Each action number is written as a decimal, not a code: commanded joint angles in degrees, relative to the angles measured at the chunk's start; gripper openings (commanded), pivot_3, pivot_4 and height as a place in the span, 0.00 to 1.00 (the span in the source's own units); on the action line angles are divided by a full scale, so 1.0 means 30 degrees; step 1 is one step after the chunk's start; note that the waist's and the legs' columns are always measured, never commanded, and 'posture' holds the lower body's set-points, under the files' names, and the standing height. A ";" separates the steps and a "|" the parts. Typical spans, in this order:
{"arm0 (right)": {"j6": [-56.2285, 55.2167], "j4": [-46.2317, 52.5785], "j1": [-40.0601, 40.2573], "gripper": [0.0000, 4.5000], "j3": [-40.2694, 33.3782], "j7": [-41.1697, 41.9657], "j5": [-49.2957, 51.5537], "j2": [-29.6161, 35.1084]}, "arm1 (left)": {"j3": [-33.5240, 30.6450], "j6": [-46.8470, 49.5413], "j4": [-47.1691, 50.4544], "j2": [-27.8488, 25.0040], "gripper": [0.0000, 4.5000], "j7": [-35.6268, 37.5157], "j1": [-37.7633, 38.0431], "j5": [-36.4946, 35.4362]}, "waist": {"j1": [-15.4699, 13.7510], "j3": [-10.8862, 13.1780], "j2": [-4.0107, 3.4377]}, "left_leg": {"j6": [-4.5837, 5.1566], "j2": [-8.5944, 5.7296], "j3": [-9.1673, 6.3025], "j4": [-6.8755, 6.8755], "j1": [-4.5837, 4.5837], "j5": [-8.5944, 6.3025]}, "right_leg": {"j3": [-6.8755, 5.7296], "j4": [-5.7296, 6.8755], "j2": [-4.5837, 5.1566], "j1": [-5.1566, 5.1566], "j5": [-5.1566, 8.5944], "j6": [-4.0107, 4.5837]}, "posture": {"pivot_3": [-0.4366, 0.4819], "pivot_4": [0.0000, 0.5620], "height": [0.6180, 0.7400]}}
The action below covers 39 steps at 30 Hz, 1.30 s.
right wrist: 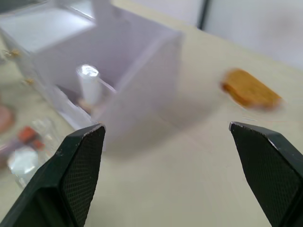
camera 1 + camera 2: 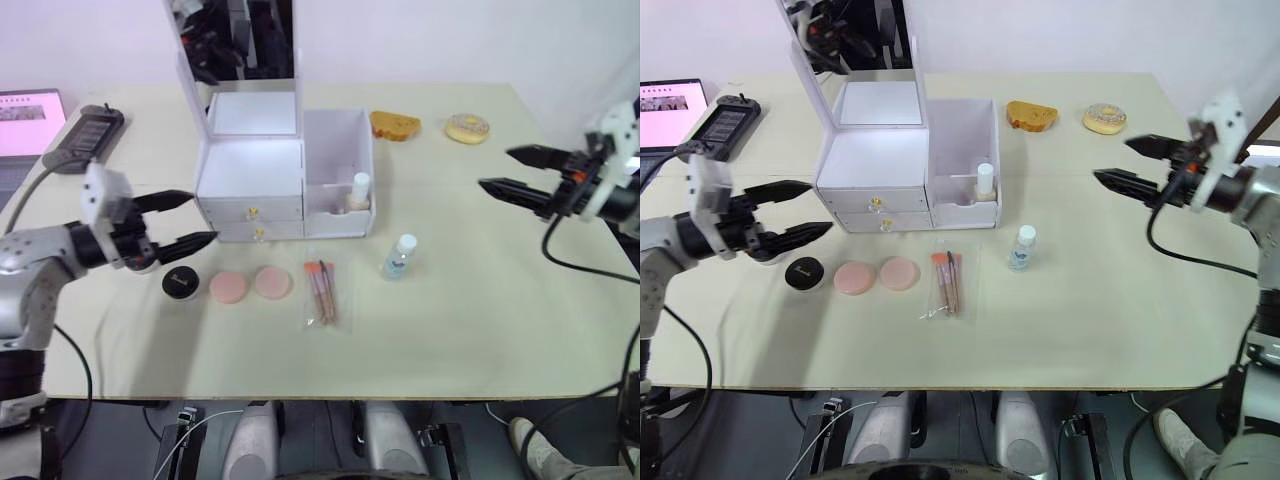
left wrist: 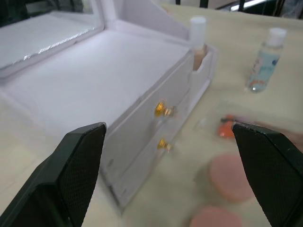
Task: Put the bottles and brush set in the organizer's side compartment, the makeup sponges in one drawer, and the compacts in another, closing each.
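Nearest the camera, along the front part of the desk (image 2: 450,330), a row of small things is seen. At its left end a black round compact (image 2: 181,282) lies flat, and just right of it the two peach-pink makeup sponges (image 2: 250,285) lie side by side. Right of these the brush set (image 2: 321,293) lies in its clear sleeve, and further right the clear bottle (image 2: 399,256) with a blue label stands upright, apart from the sleeve.

At the far left a laptop (image 2: 25,125) and a dark handheld device (image 2: 85,135) are seen near the desk's back edge. The left claw (image 2: 185,221) is held well above the desk, left of the drawers, with its two fingers spread and nothing between them.

Behind the row the white organizer (image 2: 255,175) stands with its mirror lid raised and both gold-knobbed drawers (image 2: 256,221) shut. On its right the side compartment (image 2: 340,165) is found, and the beige bottle (image 2: 357,192) stands upright in its front section.

Further right, near the back edge, a brown toast-like piece (image 2: 395,125) and a yellowish doughnut-like round (image 2: 467,128) lie. At the far right the right claw (image 2: 510,170) is held over bare desk, well apart from everything, its fingers spread and empty.
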<state>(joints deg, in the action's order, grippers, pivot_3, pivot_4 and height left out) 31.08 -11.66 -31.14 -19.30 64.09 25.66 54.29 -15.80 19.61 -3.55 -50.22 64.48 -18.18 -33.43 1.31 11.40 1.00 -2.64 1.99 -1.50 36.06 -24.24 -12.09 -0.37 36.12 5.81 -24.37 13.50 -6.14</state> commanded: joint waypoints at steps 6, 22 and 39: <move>-0.3754 -0.2416 0.3799 0.99 -0.2698 0.1046 -0.0182 0.1317 | -0.4311 -0.3201 -0.7127 -0.2165 1.00 0.2142 0.1330 0.0390 | -0.0056 -0.0001 -0.0005 | -0.0001 0.0027 0.0028 0.0010 0.0005 -0.0001 | 0.0015 -0.0003 -0.0020 -0.0006 -0.0001 0.0009 | 0.48 0.27 1.00; -0.2868 -0.1552 0.4663 0.99 -0.2654 0.0909 0.1200 0.1179 | -0.4950 -0.4610 -0.8071 -0.2132 1.00 0.3348 0.1329 0.0195 | -0.0134 -0.0009 -0.0017 | -0.0009 0.0136 0.0115 0.0025 0.0042 -0.0004 | 0.0018 -0.0005 -0.0060 -0.0009 -0.0053 0.0089 | 0.48 0.27 1.00; 0.5854 1.1598 0.5886 0.99 -0.2389 -0.2229 0.6866 0.1521 | 0.2058 0.5621 0.5885 -0.0495 1.00 0.0506 -0.2609 -0.3496 | -0.0137 -0.0010 -0.0006 | -0.0009 0.0175 0.0129 0.0045 0.0059 -0.0002 | 0.0053 -0.0003 -0.0118 0.0005 -0.0065 0.0092 | 0.48 0.27 1.00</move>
<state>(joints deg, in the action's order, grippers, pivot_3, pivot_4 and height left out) 48.72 20.34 -13.18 -25.93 59.48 45.34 59.42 -10.50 35.42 11.74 -51.73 66.14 -25.31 -43.15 0.90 11.37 0.98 -2.67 2.52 -1.11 36.19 -24.07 -12.09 -0.21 36.11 5.43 -24.36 13.31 -5.86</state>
